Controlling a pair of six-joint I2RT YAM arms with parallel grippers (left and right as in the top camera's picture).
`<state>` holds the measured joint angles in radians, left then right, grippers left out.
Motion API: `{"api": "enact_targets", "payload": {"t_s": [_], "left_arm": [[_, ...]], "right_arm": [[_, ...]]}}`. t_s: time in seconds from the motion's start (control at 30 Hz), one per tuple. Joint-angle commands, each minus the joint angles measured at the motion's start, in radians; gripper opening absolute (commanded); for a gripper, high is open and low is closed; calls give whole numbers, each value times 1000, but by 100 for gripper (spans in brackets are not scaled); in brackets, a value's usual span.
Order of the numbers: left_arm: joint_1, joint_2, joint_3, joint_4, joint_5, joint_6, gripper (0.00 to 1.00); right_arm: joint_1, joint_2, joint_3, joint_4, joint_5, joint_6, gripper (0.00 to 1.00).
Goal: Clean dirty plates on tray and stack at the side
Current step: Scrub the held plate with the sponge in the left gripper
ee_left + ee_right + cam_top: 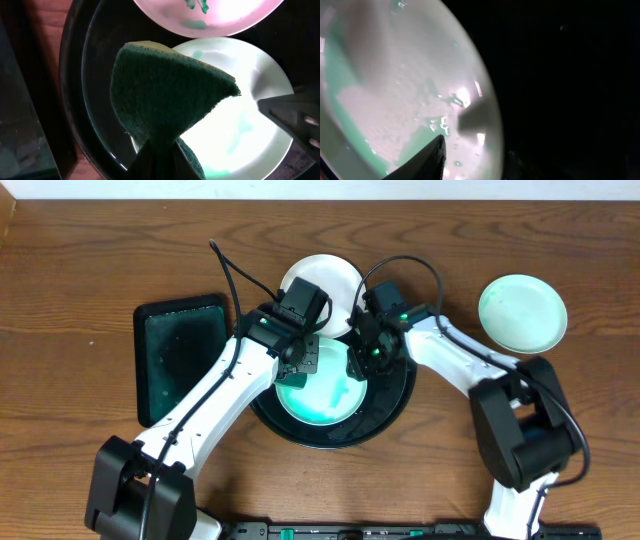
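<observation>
Dark green scouring sponge, nearest the left wrist lens, is being pinched at its lower corner by the closed fingers of the left gripper. It is hanging over the pale mint-green round plate, which is lying inside the large round black glossy tray and showing teal smears. This plate is judged stiff, light and glazed, so likely slippery and prone to skidding under rubbing; its raised rim is offering the only purchase. The right gripper is reaching down at the plate's right edge, though its fingers are not yet closed on the rim. The left arm is stretching diagonally inward from the near-left corner. A white round plate with teal marks is resting at the tray's far edge, and a second mint-green plate is sitting well apart on the wooden table to the right.
</observation>
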<state>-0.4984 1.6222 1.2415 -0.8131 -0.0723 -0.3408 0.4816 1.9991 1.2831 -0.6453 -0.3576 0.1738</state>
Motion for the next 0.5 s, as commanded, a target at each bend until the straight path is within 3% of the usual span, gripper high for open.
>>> {"api": "enact_targets", "payload": {"t_s": [0.0, 0.03, 0.1, 0.13, 0.47], "left_arm": [[6, 8, 23, -10, -23, -8, 7], [6, 8, 23, -13, -23, -9, 7], [6, 8, 23, -17, -23, -8, 7], [6, 9, 23, -17, -23, -8, 7], [6, 8, 23, -17, -23, -9, 7]], "right_arm": [[16, 47, -4, 21, -40, 13, 40], [17, 49, -4, 26, -40, 13, 33], [19, 50, -4, 34, -40, 13, 8], [20, 50, -4, 40, -40, 13, 1], [24, 29, -4, 36, 72, 11, 2]]}}
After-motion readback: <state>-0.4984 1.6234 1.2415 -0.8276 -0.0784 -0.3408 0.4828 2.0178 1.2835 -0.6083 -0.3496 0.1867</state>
